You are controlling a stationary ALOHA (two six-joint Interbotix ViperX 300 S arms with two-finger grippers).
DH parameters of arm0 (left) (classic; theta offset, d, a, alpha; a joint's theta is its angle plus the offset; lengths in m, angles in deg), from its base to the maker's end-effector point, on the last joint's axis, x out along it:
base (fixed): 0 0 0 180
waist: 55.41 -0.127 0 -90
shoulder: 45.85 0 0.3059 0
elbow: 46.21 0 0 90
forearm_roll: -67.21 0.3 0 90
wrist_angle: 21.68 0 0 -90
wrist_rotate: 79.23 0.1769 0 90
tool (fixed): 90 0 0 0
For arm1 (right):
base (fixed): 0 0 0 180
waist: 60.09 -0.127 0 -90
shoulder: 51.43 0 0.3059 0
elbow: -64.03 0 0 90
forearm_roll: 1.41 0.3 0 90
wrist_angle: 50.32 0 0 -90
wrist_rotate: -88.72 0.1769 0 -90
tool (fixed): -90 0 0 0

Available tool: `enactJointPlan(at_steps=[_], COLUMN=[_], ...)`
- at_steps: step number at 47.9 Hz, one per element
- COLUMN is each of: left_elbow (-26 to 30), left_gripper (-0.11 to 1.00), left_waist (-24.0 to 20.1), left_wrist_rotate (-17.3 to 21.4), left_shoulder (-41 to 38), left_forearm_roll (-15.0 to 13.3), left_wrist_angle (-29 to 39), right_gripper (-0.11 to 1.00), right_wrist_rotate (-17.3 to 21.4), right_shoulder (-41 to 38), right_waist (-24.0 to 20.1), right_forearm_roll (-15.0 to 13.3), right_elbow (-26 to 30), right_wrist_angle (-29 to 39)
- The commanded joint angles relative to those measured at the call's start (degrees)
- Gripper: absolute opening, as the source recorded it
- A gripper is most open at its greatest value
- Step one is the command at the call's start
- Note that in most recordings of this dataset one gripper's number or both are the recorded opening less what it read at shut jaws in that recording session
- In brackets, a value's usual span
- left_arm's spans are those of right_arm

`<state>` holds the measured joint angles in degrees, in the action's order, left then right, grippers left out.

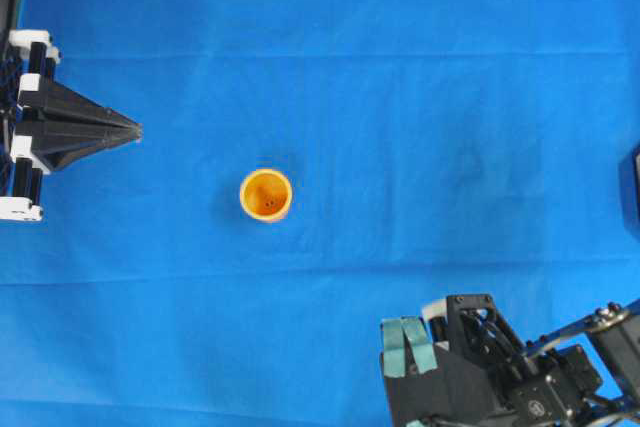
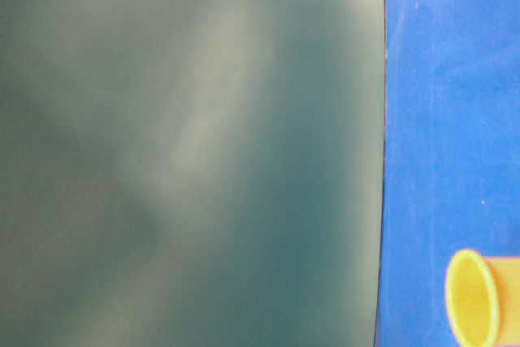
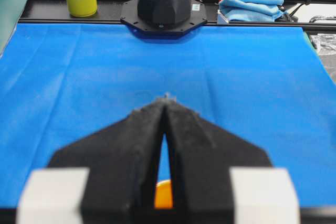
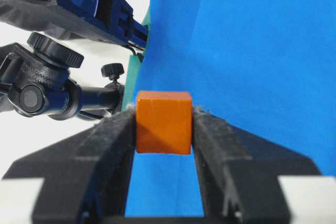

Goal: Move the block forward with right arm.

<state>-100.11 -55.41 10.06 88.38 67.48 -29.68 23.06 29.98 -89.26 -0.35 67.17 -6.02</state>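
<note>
Pinched between the right gripper's (image 4: 164, 124) black fingers, the block (image 4: 163, 121) sits squarely, its flat face toward the wrist camera, a cube with no long axis, above the blue cloth (image 4: 252, 51). Overhead, the orange cup (image 1: 266, 194) stands upright mid-cloth, well apart. Left gripper (image 3: 165, 103) rests pressed together, pointing toward the cup.

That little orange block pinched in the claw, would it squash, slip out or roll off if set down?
The block probably won't squash: its edges look crisp and square between the right gripper fingers. Slipping seems unlikely, since both fingers press flat on opposite faces. Set down on the blue cloth, its flat faces should keep it from rolling.
</note>
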Motion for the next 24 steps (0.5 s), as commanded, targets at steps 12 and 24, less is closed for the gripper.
enactJointPlan(at_steps=[12, 24], left_elbow=[1.85, 1.85], left_gripper=[0.0, 0.0], left_waist=[-0.09, -0.09], left_wrist_rotate=[-0.09, -0.09], left_shoulder=[-0.53, -0.44], left_forearm_roll=[0.18, 0.18], left_wrist_angle=[-0.35, -0.26], right_gripper=[0.41, 0.41], right_wrist_rotate=[0.26, 0.35], right_shoulder=[0.7, 0.53], right_waist=[-0.26, -0.26], right_forearm_roll=[-0.18, 0.0], right_elbow=[2.11, 2.55], right_wrist_angle=[-1.32, -3.16])
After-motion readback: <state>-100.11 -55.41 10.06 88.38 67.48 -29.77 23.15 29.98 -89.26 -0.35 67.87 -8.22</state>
